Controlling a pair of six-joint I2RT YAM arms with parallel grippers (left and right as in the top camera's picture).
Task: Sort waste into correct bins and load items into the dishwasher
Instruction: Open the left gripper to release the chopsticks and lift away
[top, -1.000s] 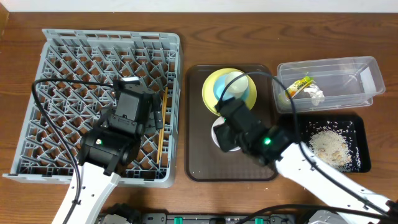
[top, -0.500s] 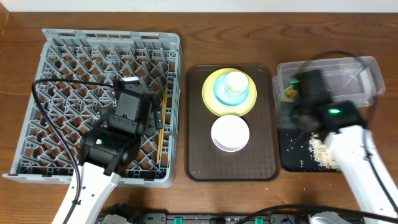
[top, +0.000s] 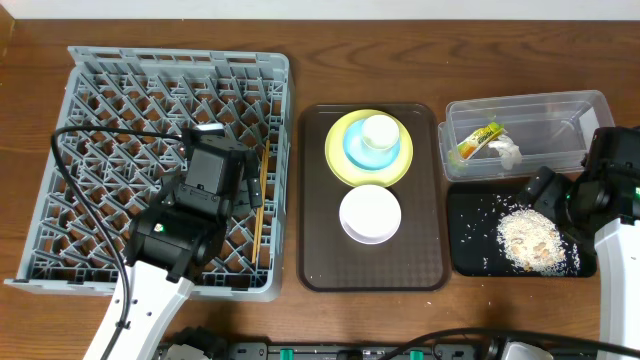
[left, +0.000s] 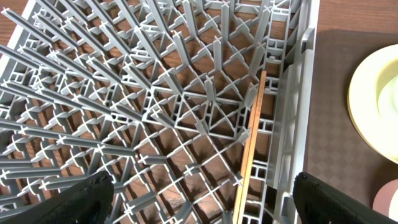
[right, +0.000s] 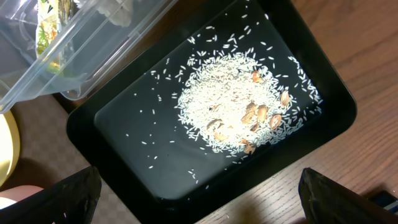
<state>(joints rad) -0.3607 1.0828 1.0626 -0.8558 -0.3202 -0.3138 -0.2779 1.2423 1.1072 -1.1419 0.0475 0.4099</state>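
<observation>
**Change noted.** A second ago the right arm was over the brown serving tray (top: 320, 262), at the round white bowl (top: 370, 213). It now stands at the far right of the worktop (top: 400, 40), beside the shallow black rectangular tray (top: 465, 255). The left arm has not moved.

**Right pincer** (right: 199, 199): released, its tips wide apart with nothing between them, above the black tray.
**Left pincer** (left: 202, 202): released and empty, over the right part of the large grey lattice dish rack (top: 100, 80).

**Waste.**
- Beige crumbly food scraps (top: 528, 240): heaped in the black tray, with grains scattered around the heap.
- Yellow-green snack wrapper (top: 479, 138) and crumpled white tissue (top: 507, 152): in the clear rectangular plastic tub (top: 560, 105), just beyond the black tray.

**Dishes.**
- Thin wooden chopsticks (left: 252, 143): in the rack, lying along its right wall.
- White bowl: uncovered on the near half of the brown tray, looking empty.
- Yellow-green plate (top: 340, 165), light blue bowl (top: 358, 150) and small white cup (top: 380, 130): stacked on the far half.

**Assessment.** Sorting of the waste appears finished. Loading has barely begun, as four dishes still wait on the brown tray.
</observation>
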